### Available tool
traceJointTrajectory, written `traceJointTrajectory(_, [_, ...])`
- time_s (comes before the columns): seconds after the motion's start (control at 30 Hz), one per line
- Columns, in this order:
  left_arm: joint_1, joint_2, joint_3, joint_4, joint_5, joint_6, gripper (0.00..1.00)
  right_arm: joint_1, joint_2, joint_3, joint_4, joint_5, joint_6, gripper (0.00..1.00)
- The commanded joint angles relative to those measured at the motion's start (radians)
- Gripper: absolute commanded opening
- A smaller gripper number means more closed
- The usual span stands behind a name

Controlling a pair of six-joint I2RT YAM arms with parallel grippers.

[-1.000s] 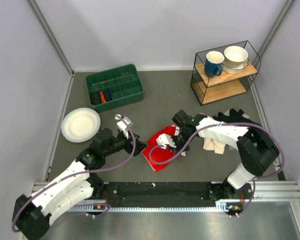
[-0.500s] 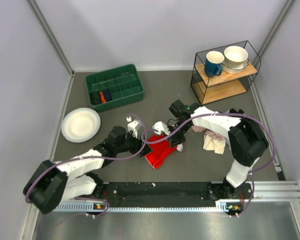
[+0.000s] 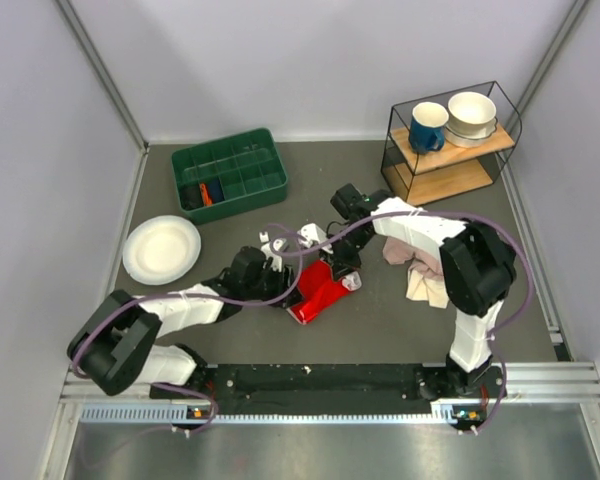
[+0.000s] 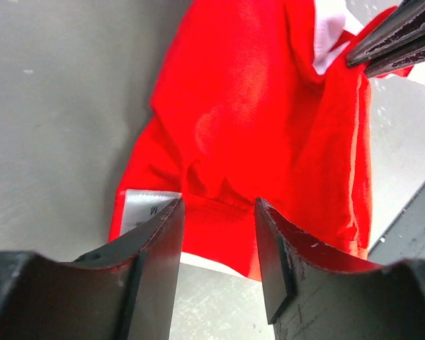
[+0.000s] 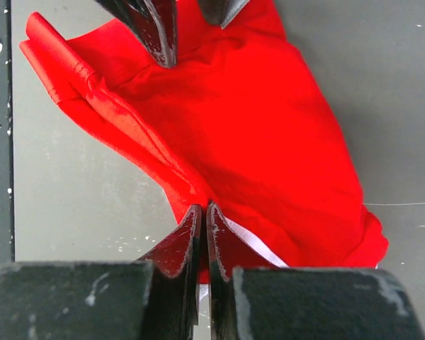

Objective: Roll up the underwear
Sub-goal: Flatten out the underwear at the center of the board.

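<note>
The red underwear [image 3: 318,293] lies bunched on the grey table between both arms. In the left wrist view its red cloth [image 4: 262,120] takes up the middle of the frame, with a white label at its near edge. My left gripper [image 3: 283,284] is open at the underwear's left edge; its jaws [image 4: 216,216] straddle the near hem without closing. My right gripper [image 3: 340,268] is shut on a fold of the underwear [image 5: 248,134] at its right edge, and in its own view the gripper [image 5: 202,212] pinches red cloth beside the white trim. Each wrist view shows the other gripper's fingertips at its top edge.
A pink-and-beige cloth [image 3: 422,276] lies right of the underwear. A green divided bin [image 3: 230,172] stands at the back left and a white plate [image 3: 161,249] at the left. A wire shelf [image 3: 450,150] with a blue mug [image 3: 427,126] and white bowls [image 3: 472,113] stands at the back right.
My left arm has reached right to the underwear's edge. My right gripper has moved left and farther back. The underwear has gone from spread out to a narrower bunch.
</note>
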Motion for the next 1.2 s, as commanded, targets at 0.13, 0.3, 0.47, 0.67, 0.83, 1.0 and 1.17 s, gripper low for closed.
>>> traceJointTrajectory(0.13, [0.016,-0.303,0.022,-0.196,-0.304,-0.006,0.62,-0.016,0.104,0.137,-0.027,-0.009,0.074,0.0])
traceJointTrajectory(0.3, [0.029,-0.458,0.004,-0.255,-0.249,0.031,0.67,-0.021,0.152,0.194,-0.035,-0.017,0.111,0.0])
traceJointTrajectory(0.47, [0.028,-0.495,-0.049,-0.145,-0.013,0.106,0.69,-0.028,0.187,0.234,-0.047,-0.023,0.14,0.0])
traceJointTrajectory(0.67, [0.01,-0.456,-0.076,0.03,0.119,0.146,0.79,-0.033,0.215,0.258,-0.053,-0.026,0.153,0.0])
traceJointTrajectory(0.83, [-0.032,-0.38,-0.021,-0.007,0.126,0.186,0.93,-0.033,0.229,0.269,-0.055,-0.031,0.157,0.0])
traceJointTrajectory(1.0, [-0.101,-0.323,0.073,-0.132,0.023,0.259,0.96,-0.034,0.23,0.272,-0.058,-0.035,0.156,0.0])
traceJointTrajectory(1.17, [-0.164,-0.249,0.127,-0.207,-0.068,0.295,0.95,-0.034,0.232,0.274,-0.058,-0.037,0.159,0.0])
